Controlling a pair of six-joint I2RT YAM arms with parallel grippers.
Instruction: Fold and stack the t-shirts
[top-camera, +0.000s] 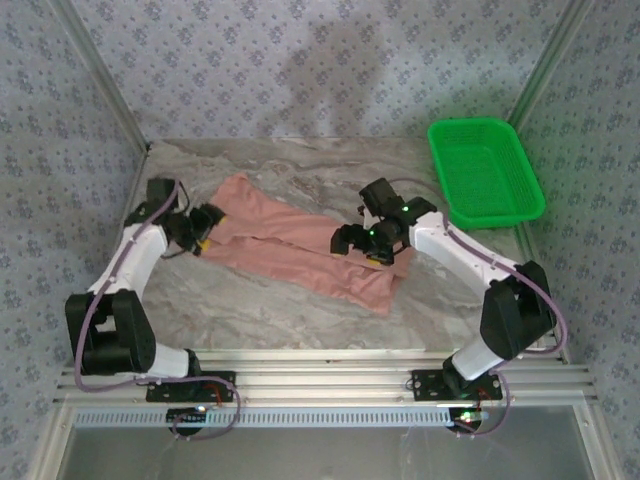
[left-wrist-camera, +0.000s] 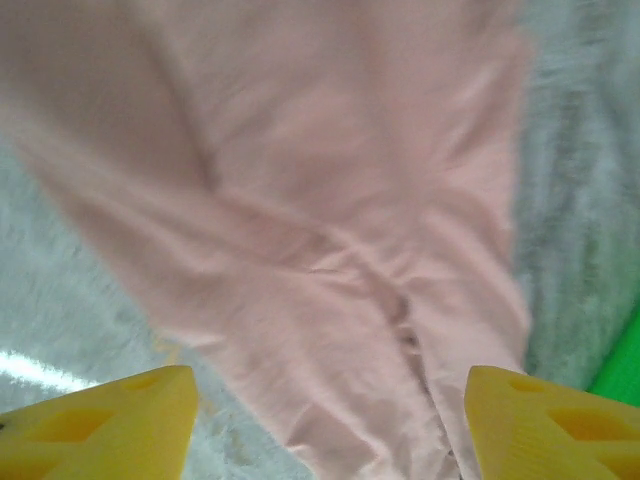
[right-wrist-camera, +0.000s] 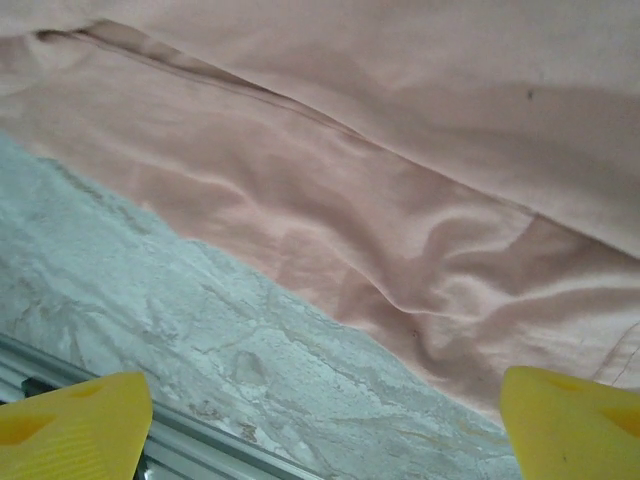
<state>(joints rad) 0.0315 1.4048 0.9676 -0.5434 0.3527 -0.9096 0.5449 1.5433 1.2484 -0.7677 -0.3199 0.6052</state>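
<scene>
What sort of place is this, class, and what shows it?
Probably a robot lab cell, not a home: two arms bolted to a metal rail, a table boxed in by patterned panels, with one pair of trousers laid out.

A salmon-pink pair of trousers (right-wrist-camera: 380, 200) lies rumpled, with a folded edge running diagonally across it from upper left to right. Below and left of the trousers is the grey marbled table (right-wrist-camera: 150, 310), and beyond that a metal rail (right-wrist-camera: 200, 445). The right gripper (right-wrist-camera: 320, 420) hangs above the trousers' lower edge, its yellow fingertips (right-wrist-camera: 70, 420) wide apart.
</scene>
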